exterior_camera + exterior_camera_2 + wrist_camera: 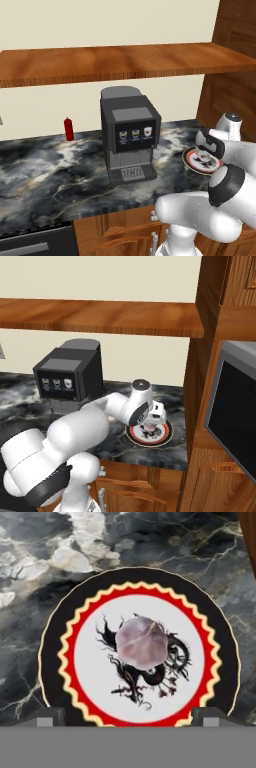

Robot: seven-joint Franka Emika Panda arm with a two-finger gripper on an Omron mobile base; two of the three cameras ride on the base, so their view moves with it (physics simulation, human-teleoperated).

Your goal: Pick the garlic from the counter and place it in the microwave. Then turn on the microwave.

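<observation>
Dark marble with white veins forms the worktop, laid over wooden cabinets, with a plain wooden shelf on the cream wall above. Seen from the left base, a boxy black-and-grey coffee machine stands mid-worktop and a small red bottle stands at the back edge to its left. The right base view adds the microwave, a black glass door in a silver frame, set into the tall wooden cabinet beyond the worktop's right end.

Near that right end lies a round plate with a black rim, a red scalloped band edged in yellow and a white centre bearing a black dragon drawing. The hand view looks straight down on it: the garlic, a rounded pale pinkish bulb with faint ribs, rests at the plate's centre. The fingers stand wide open, one tip at each side of the plate, above the garlic and holding nothing.
</observation>
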